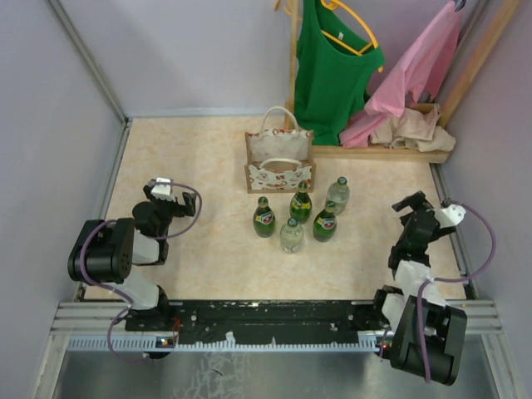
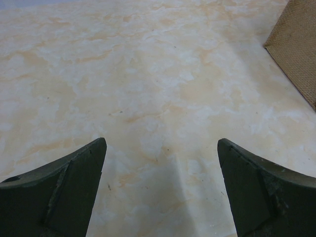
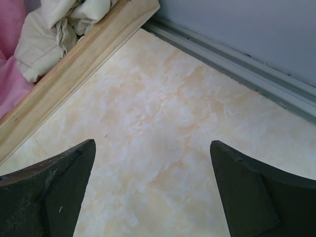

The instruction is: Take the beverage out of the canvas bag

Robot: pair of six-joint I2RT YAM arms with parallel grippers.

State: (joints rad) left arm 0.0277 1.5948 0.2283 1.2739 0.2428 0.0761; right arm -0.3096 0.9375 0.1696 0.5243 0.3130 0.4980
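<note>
The canvas bag [image 1: 279, 164], tan with white looped handles and a white-and-red front panel, stands upright at the table's far middle; its corner [image 2: 296, 47] shows at the right of the left wrist view. I cannot see inside it. Several beverage bottles [image 1: 300, 203], green and clear, stand upright on the table just in front of the bag. My left gripper [image 1: 159, 190] [image 2: 162, 143] hovers open over bare table, well left of the bag. Far to the right of the bottles, my right gripper [image 1: 411, 204] [image 3: 153, 144] is open too, nothing between its fingers.
A wooden rack base [image 1: 391, 151] [image 3: 74, 69] at the back right carries a green top [image 1: 332, 66], a pink garment [image 1: 416, 71] and a crumpled beige cloth [image 3: 54, 29]. Grey walls enclose the table; a metal rail [image 3: 237, 59] runs along the right edge.
</note>
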